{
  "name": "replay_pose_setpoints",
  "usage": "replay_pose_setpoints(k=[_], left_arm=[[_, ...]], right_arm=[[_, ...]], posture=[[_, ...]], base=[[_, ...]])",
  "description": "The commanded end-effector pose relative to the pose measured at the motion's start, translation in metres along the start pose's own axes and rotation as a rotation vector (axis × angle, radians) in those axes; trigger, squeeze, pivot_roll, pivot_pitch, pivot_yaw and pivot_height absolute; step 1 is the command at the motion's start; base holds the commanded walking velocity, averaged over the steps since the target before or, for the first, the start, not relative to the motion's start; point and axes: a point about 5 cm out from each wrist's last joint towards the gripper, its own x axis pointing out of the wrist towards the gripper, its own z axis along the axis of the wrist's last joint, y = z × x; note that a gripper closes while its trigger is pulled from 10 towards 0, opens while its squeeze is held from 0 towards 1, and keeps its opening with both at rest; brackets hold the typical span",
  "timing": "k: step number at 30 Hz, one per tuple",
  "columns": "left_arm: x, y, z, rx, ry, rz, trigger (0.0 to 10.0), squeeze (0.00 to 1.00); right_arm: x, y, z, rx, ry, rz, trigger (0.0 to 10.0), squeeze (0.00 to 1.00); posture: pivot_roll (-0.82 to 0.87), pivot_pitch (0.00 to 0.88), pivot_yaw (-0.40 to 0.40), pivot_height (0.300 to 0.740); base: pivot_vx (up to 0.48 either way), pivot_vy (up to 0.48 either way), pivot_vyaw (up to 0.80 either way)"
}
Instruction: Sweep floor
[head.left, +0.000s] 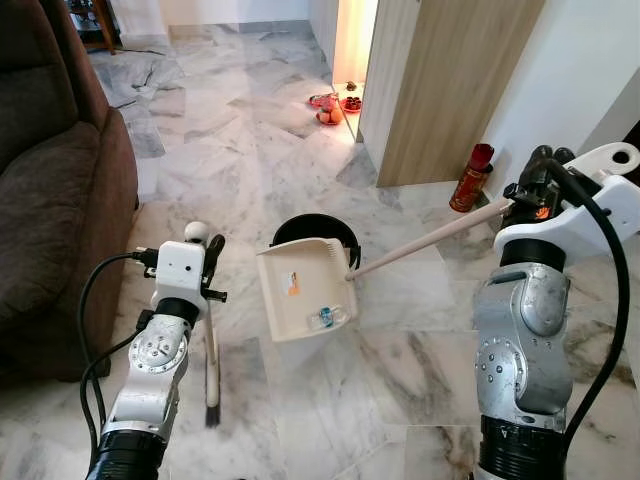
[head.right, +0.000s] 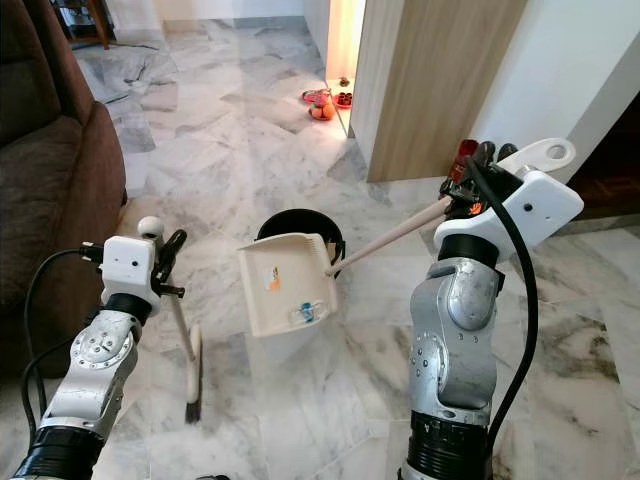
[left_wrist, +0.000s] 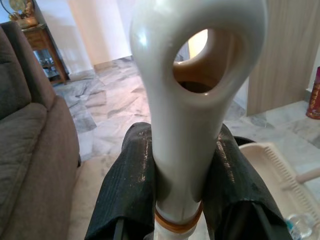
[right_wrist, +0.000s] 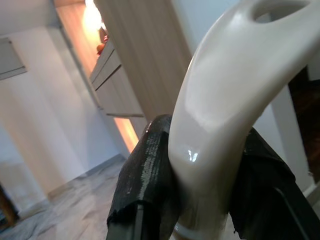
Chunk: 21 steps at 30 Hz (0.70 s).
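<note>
Fingers of left gripper (left_wrist: 182, 190) clamp broom (head.left: 211, 370); right gripper (right_wrist: 200, 185) clamps dustpan (head.left: 305, 290) handle.

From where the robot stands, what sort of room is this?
Most likely a home living room: a brown sofa on a marble tile floor, a wood-panelled partition, and oranges by a lit cabinet niche.
</note>
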Motion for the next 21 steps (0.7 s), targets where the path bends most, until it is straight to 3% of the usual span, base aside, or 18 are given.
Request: replay_pose_setpoints(k=[1,14,21], left_arm=[[0.0026,0.0028,0.0161,0.016,-0.09,0.011,10.0,0.0],[0.0009,0.0051,0.0177,0.02,-0.097,0.036,10.0,0.0],[0.0009,0.005,0.0182,0.02,-0.099,0.038,10.0,0.0]], right_arm=[[0.005,0.0051,0.018,0.049,-0.101,-0.005,10.0,0.0],[0.0047,0.008,0.0174,0.056,-0.1,0.006,10.0,0.0],[0.0044,0.0104,0.0162,0.063,-0.093,0.02,10.0,0.0]], posture=[[-0.03,0.072,-0.025,0.74],[-0.03,0.1,-0.029,0.74],[-0.03,0.1,-0.029,0.74]], base=[[0.0,0.0,0.0],[0.0,0.0,0.0],[0.253,0.0,0.0]])
